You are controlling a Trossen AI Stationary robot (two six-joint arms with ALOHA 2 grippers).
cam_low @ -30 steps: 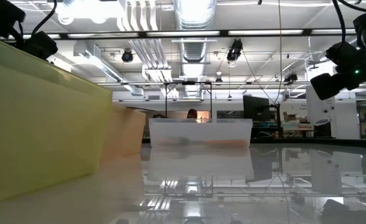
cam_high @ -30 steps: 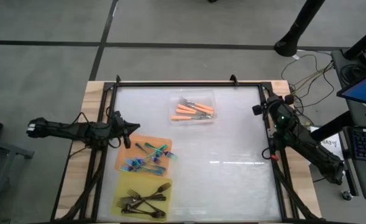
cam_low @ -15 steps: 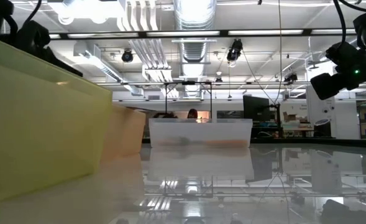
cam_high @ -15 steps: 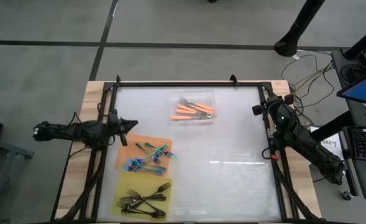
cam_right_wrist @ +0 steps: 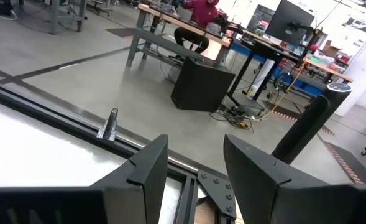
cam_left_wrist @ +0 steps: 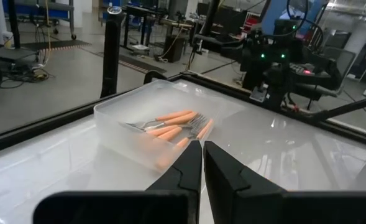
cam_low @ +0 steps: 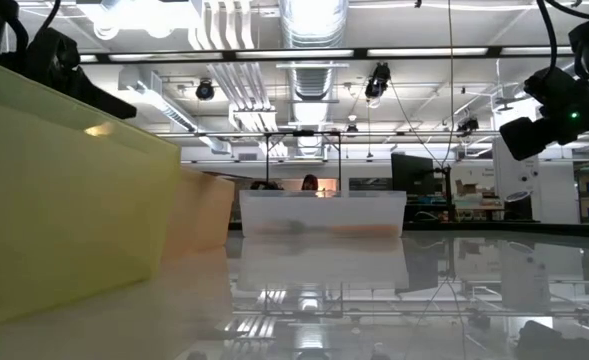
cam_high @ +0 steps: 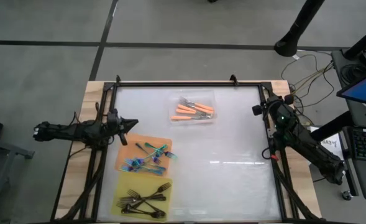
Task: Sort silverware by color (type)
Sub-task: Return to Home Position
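While your left gripper (cam_high: pixel 133 124) is hanging pinched shut and empty just beside the orange bin (cam_high: pixel 161 141), the silverware (cam_high: pixel 146 157) is lying sorted: orange forks (cam_high: pixel 192 111) in the clear tray (cam_high: pixel 173 102), teal forks (cam_high: pixel 153 151) in that bin, black forks (cam_high: pixel 142 199) in the yellow bin (cam_high: pixel 123 183). Your right gripper (cam_high: pixel 256 109) is waiting at the table's (cam_high: pixel 232 155) right edge (fingers (cam_right_wrist: pixel 148 165) spread, holding nothing). Swinging the left arm away low, you would be risking clipping the bin's corner and spilling teal forks.
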